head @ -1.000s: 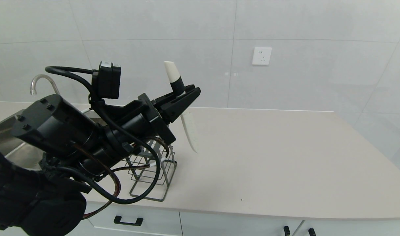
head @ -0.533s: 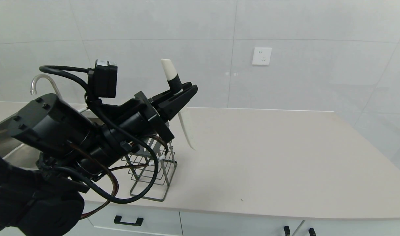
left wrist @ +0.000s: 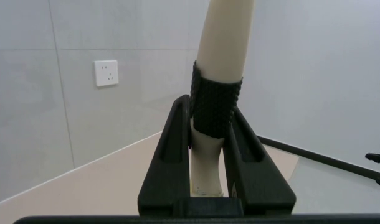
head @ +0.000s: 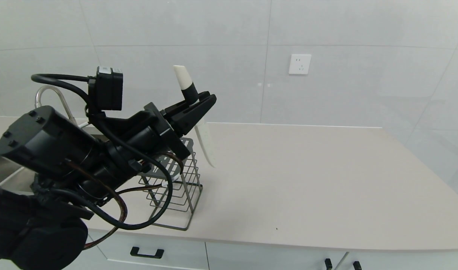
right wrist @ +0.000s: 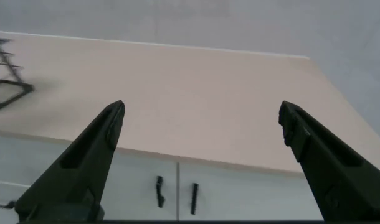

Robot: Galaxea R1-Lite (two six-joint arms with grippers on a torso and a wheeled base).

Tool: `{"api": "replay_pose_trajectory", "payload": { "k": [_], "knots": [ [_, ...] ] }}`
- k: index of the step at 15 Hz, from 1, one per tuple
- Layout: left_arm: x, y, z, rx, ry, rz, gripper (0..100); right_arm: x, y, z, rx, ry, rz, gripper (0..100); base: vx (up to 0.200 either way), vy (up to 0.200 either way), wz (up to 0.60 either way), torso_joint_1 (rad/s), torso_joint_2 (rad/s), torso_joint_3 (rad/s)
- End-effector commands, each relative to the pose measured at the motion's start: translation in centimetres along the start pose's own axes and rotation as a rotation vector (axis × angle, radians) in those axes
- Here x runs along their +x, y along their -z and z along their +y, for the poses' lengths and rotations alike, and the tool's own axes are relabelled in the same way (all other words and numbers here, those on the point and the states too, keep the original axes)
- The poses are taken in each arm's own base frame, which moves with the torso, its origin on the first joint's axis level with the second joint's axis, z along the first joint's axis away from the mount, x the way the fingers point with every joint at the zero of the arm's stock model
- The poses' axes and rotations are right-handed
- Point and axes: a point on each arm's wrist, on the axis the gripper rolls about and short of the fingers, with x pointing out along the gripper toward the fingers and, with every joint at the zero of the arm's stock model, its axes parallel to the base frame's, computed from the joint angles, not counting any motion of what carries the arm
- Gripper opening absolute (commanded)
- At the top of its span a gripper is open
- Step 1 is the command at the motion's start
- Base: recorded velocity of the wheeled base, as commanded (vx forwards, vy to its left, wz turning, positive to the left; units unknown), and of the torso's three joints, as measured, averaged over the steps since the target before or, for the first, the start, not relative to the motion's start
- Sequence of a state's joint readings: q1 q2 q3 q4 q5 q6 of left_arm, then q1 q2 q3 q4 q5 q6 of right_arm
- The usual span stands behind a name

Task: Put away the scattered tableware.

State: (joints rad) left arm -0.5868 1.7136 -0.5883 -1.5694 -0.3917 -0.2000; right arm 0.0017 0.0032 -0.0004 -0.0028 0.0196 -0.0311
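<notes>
Up over the pale counter (head: 308, 180), near a wire rack (head: 184, 180), the left gripper (head: 199, 107) has its fingers clenched around a white knife (head: 205, 144), handle up and blade pointing down. The right gripper (right wrist: 201, 112) hangs with fingers spread wide short of the counter's front edge.

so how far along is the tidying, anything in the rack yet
Done: nothing clearly sits in the grey wire rack, though part of it is hidden. In hand: the left gripper is shut on a white-bladed knife with a cream, black-banded handle, blade down, near the rack. Left: lowering it in.
</notes>
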Motion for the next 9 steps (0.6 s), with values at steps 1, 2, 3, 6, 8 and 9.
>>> {"api": "replay_pose_trajectory", "payload": {
  "k": [1,2,3,6,8,9],
  "knots": [
    [-0.6,-0.8,0.2,0.014,-0.013,-0.017,0,0.0,0.0,0.0,0.002,0.000,0.005,100,0.000,0.000,0.00,0.000,0.00,0.000],
    [-0.9,-1.5,0.4,0.028,-0.025,-0.033,0,0.0,0.0,0.0,0.010,0.000,0.006,100,0.000,0.000,0.00,0.000,0.00,0.000],
    [-1.2,-2.0,0.7,0.042,-0.039,-0.045,0,0.0,0.0,0.0,0.019,-0.002,0.006,100,0.000,0.000,0.00,0.000,0.00,0.000],
    [-2.0,-2.7,1.4,0.063,-0.074,-0.056,0,0.0,0.0,0.0,0.031,-0.002,0.008,100,0.000,0.000,0.00,0.000,0.00,0.000],
    [-2.4,-2.5,1.3,0.072,-0.081,-0.041,0,0.0,0.0,0.0,0.033,-0.002,0.008,100,0.000,0.000,0.00,0.000,0.00,0.000],
    [-2.6,-2.2,1.7,0.104,-0.097,-0.027,0,0.0,0.0,0.0,0.033,-0.002,0.008,100,0.000,0.000,0.00,0.000,0.00,0.000]
  ]
}}
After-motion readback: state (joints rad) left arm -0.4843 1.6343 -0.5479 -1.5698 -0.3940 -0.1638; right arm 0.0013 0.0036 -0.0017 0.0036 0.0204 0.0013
